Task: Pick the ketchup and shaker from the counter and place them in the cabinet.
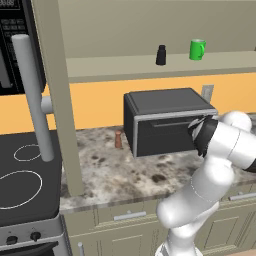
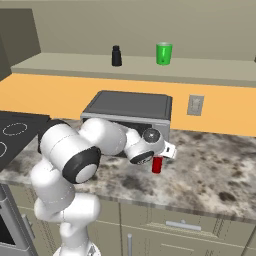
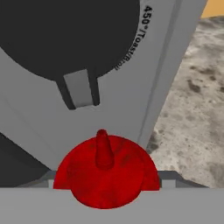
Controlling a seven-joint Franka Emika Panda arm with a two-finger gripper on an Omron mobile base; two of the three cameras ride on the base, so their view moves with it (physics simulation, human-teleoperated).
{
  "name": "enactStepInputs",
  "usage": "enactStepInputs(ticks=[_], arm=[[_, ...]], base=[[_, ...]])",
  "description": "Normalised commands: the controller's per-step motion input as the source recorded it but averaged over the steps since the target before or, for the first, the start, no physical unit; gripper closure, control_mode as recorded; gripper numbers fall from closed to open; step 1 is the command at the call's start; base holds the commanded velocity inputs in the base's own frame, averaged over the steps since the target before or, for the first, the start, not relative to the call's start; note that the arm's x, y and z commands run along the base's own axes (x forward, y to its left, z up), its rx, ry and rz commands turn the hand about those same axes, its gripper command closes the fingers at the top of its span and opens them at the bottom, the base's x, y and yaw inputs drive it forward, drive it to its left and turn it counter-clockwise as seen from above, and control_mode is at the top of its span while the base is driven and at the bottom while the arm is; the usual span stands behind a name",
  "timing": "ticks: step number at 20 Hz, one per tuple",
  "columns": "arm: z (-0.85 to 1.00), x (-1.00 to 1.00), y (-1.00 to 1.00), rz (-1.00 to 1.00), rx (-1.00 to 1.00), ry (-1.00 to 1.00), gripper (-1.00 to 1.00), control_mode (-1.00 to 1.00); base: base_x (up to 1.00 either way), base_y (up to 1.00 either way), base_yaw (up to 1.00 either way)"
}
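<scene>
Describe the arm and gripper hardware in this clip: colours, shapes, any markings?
The arm is glossy white, built of rounded, bulbous segments with dark grey to black bands and round end caps at the joints. A circular dark cap marks the wrist. No cables or logos are visible. The gripper is white and boxy; its fingertips cannot be made out.

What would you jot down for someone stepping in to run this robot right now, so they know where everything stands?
Gripper: low over the ketchup, right beside the toaster oven. Whether the fingers are closed on it cannot be told; the hand view looks across at the bottle's red cap.
Ketchup: standing on the counter, not yet moved.
Shaker: already on the cabinet shelf, near the green mug.
Cabinet door: open.
Done: shaker placed.
Left: grasp the ketchup, lift it, set it on the shelf.
</scene>
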Motion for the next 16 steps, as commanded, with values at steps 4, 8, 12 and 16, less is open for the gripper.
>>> enactStepInputs(ticks=[4,8,12,16], arm=[[0.00,0.00,-0.16,0.00,0.03,0.00,1.00,-1.00],[0.18,0.00,-0.02,0.00,0.03,0.01,1.00,-1.00],[0.54,-0.18,0.00,0.00,0.04,0.00,1.00,-1.00],[0.72,-0.37,0.00,0.00,0.04,0.00,1.00,-1.00]], base=[[0.00,0.00,0.00],[0.00,0.00,0.00],[0.00,0.00,0.00],[0.00,0.00,0.00]])
